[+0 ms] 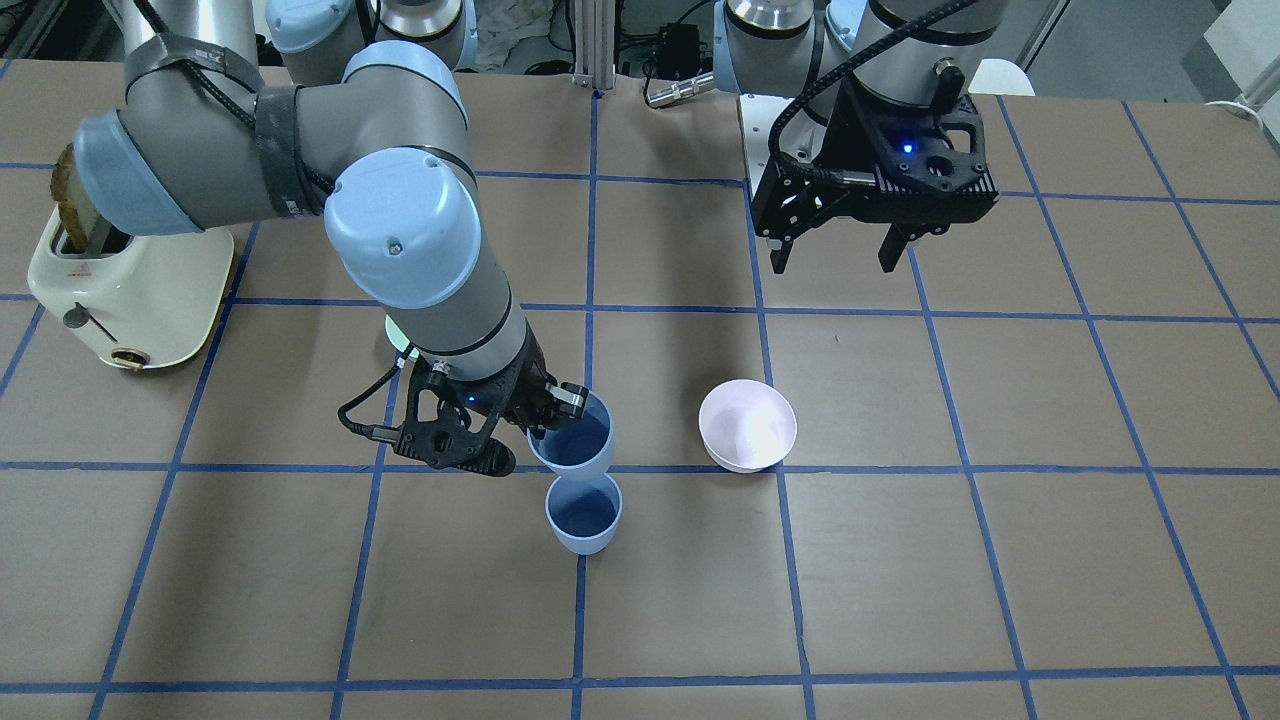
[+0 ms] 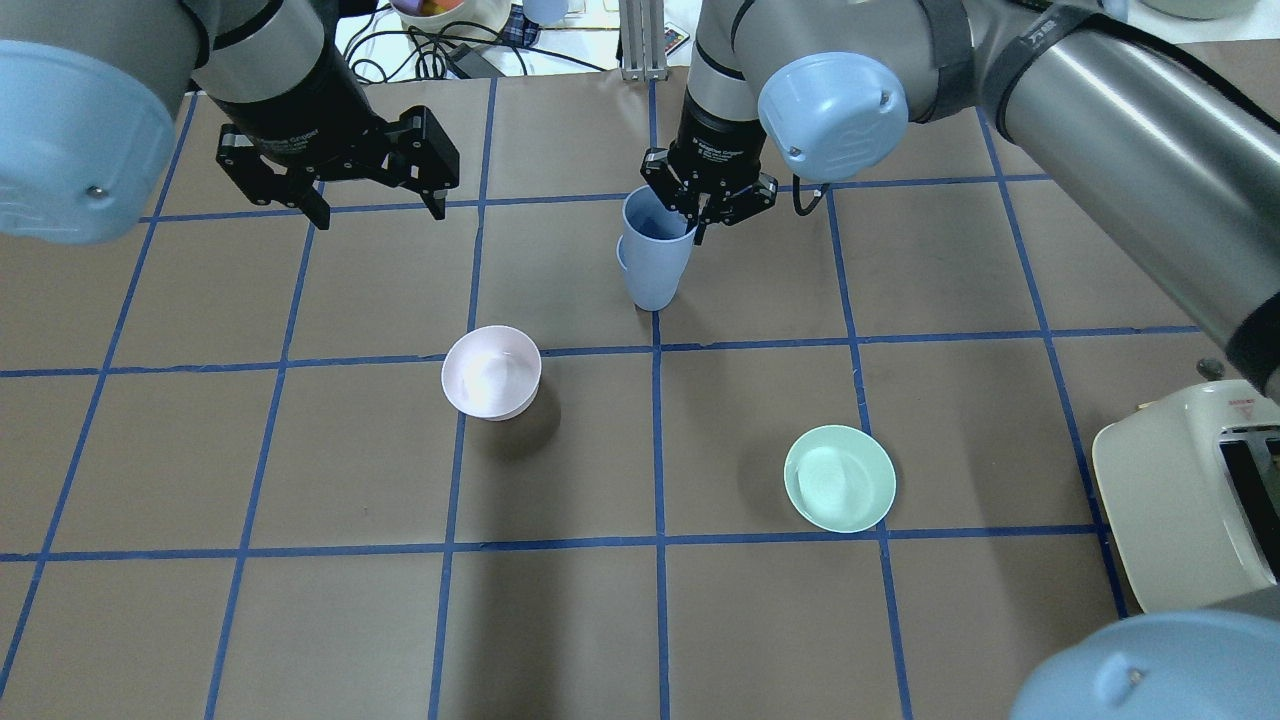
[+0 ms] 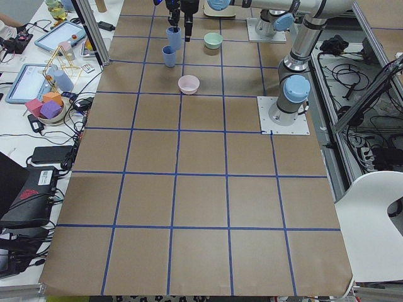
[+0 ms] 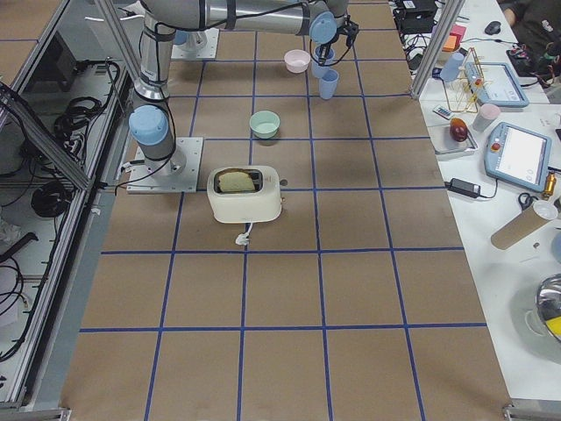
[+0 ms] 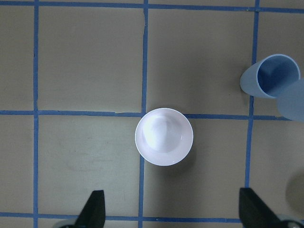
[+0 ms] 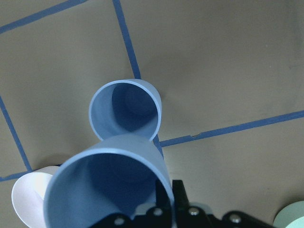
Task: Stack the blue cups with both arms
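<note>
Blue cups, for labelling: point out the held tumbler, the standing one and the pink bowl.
Held pale-blue plastic tumbler point(image 1: 571, 441), front-facing view, inner wall.
Standing pale-blue plastic tumbler point(image 1: 583, 513), front-facing view, inside floor.
Pale pink bowl point(image 1: 747, 426), front-facing view, inner hollow.

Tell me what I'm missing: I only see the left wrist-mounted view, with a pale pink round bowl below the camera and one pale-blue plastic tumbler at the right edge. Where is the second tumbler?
Observer: The right gripper is shut on the rim of the held pale-blue plastic tumbler, which is raised off the table.
Operator: Is it nested in the other one?
Observer: No. The standing pale-blue tumbler is empty, and the held one hangs just beside and above it.
Operator: Anything else nearby?
Observer: A mint-green round bowl sits on the robot's right half of the table, apart from both cups.
</note>
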Controlling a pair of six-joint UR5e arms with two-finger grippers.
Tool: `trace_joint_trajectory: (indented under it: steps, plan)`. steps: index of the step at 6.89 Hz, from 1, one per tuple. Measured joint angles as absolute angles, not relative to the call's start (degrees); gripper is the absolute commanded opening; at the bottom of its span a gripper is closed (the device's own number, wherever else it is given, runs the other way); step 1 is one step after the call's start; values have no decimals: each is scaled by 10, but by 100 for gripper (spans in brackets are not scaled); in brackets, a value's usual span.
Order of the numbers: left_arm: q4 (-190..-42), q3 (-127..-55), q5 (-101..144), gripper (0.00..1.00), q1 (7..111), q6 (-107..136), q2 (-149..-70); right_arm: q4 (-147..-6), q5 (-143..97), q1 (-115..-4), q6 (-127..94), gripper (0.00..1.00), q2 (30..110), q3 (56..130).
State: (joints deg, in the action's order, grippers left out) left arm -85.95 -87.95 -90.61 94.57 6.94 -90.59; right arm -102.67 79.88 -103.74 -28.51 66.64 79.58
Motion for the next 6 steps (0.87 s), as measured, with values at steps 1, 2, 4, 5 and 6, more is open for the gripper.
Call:
trace_joint_trajectory:
  steps: [1,2,4,5,6]
  plan:
    - [-860,-880,-906,100,946,69,-906,-1036,793,-1038,-285,0,662,795]
    - [-860,-880,-906,100,946,69,-905,-1050,791,-1038,-285,0,655,795]
    - [-860,-881,-907,100,946,69,-905,-1059,795,-1038,-285,7,643,795]
    - [-860,-882,-907,100,946,69,-904,-1060,797,-1038,-284,7,640,796]
    - [-860,-882,-907,100,947,69,-904,-1060,799,-1038,-281,7,639,795]
